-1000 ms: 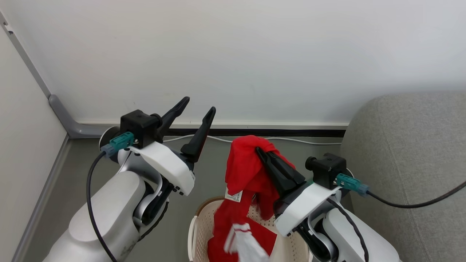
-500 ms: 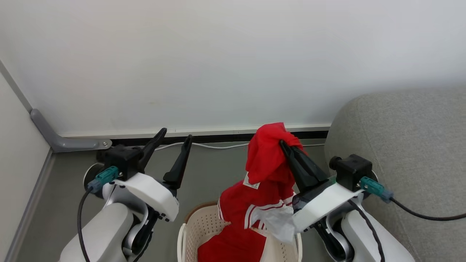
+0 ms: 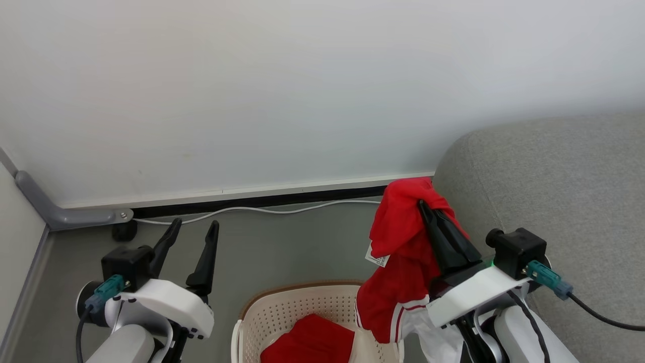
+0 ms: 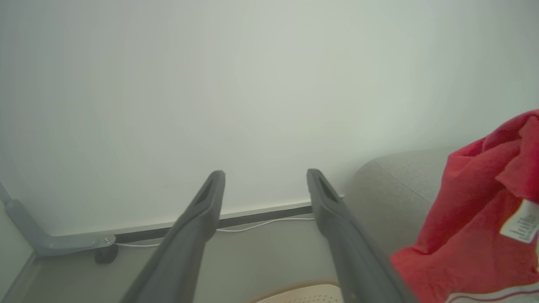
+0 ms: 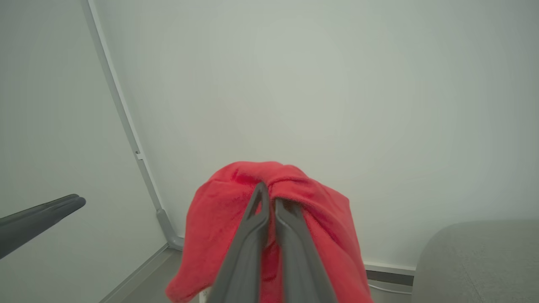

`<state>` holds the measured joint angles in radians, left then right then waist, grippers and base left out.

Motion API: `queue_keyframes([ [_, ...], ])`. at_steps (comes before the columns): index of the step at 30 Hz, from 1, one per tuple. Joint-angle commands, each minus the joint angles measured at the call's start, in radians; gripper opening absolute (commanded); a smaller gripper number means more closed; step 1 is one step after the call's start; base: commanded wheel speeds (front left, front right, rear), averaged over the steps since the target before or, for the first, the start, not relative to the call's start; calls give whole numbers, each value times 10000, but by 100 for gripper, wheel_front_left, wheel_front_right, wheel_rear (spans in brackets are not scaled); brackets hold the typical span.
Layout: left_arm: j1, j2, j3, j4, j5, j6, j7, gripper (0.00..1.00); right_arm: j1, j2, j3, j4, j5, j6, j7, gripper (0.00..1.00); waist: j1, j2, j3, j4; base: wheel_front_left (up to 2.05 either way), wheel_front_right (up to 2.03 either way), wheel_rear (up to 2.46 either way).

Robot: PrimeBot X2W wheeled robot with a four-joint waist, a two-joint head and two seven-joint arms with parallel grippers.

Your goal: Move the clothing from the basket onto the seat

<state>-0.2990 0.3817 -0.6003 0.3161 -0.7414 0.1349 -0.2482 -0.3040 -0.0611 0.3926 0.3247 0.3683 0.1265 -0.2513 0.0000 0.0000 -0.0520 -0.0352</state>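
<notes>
The right claw (image 3: 424, 206) is clamped together on a bunched fold of a red garment (image 3: 398, 227), its two dark fingers pressed side by side with cloth pinched at their tips. The garment drapes over those tips and hangs down below the claw. A white care label (image 3: 377, 258) shows on the side facing the other arm, and white striped trim runs along the lower hem. The hem hangs at the rim of the basket (image 3: 282, 295), which stands below the right claw and to its left, between the two arms; whether cloth and rim touch cannot be told. Inside the basket lies a second red garment (image 3: 310, 343), folded low against the perforated wall.

Just to the right of the right claw rises the seat (image 3: 554, 191), its rounded grey edge close beside the held cloth. The part of it in view is bare grey fabric.

The left claw (image 3: 195, 224) stands with its fingers wide apart and holds nothing. It is well to the left of the basket and points toward the wall (image 3: 302, 91).

The task looks partway done: one garment is lifted clear of the basket but not yet laid down. What is left, by this reading, is to carry it rightward over the seat, release it, and fetch the piece in the basket.
</notes>
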Motion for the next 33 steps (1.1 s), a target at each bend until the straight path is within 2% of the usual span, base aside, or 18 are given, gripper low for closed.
queue_keyframes([
  [1,-211,344,520,-267,-37,136,-107,100,-83,107,66,-357,-36,42,-105,0,0,0,-18,-113,0,0,0],
  [5,353,437,921,-679,90,286,-128,100,157,108,-301,-454,-147,42,-105,0,0,0,-18,-308,0,0,0],
  [13,793,264,748,-1239,373,239,-133,100,304,108,-560,-621,-283,42,-105,0,0,0,-45,-1014,0,0,0],
  [33,933,-465,-733,-2304,889,-22,309,100,515,108,-1665,-911,-789,42,-105,0,0,0,47,-4310,0,0,0],
])
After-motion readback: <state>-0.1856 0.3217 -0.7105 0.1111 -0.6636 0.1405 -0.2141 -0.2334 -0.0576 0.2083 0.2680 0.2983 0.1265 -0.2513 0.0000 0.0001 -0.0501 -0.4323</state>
